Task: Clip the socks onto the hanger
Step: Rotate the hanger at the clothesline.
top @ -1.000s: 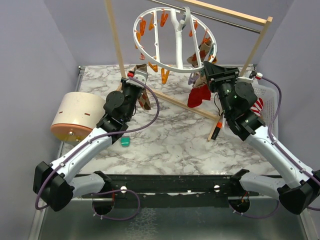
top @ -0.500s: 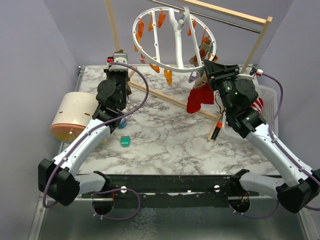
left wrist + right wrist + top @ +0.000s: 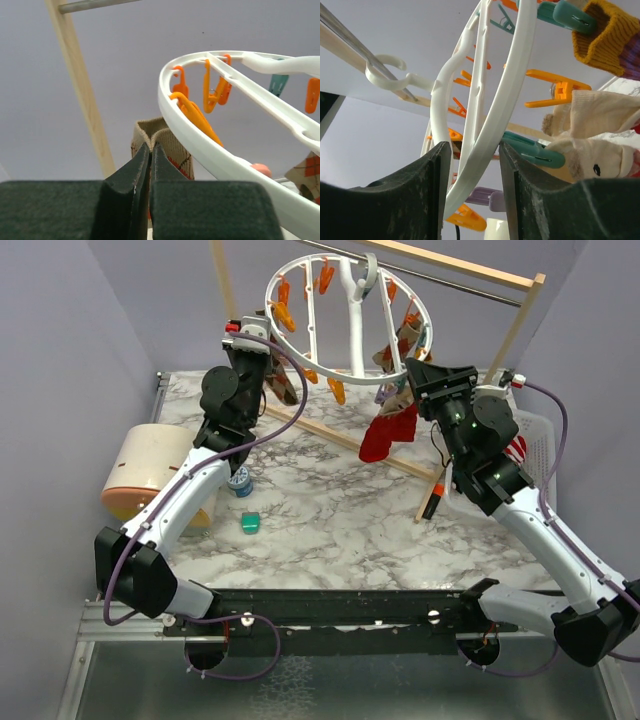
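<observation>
Fingers of left pincer together, clamped on cuff of brown sock; hanger rim just right of pincer, orange clip above fingertips. Right pincer fingers apart, straddling hanger rim; clipped socks hang left of pincer.

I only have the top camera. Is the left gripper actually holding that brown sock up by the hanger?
Observer: Yes. The left wrist view shows the left gripper shut on the folded cuff of the brown patterned sock.
Operator: Is there a clip near it?
Observer: An orange clip hangs at the rim of the hanger, right beside the cuff. It isn't on the sock.
Operator: And the right gripper?
Observer: In the right wrist view, the hanger's rim runs between the fingers of the right gripper, and the jaws are open.
</observation>
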